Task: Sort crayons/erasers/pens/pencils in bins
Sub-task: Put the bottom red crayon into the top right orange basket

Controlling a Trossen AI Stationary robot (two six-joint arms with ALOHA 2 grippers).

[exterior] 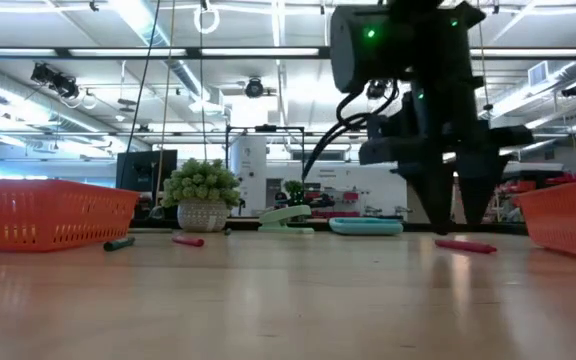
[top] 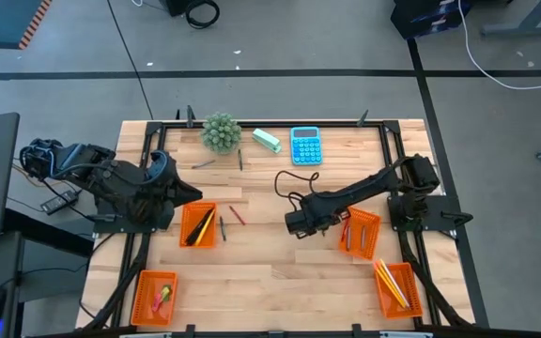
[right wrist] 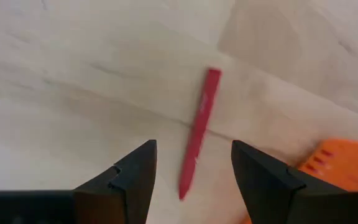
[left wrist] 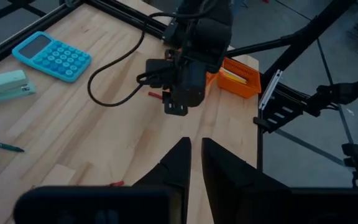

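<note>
Your right end effector (right wrist: pixel 192 163) hung spread wide and empty directly over a red crayon (right wrist: pixel 199 133) lying flat on the bench (right wrist: pixel 55 81), beside an orange bin (right wrist: pixel 347 158). The crayon's length ran between the fingers rather than across them. Your left end effector (left wrist: pixel 195 163), nearly closed and empty, waited farther away.

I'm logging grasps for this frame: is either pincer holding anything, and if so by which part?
Nothing is held. The right pincer is open above a red crayon lying on the table; the left pincer, almost shut, is empty.
</note>
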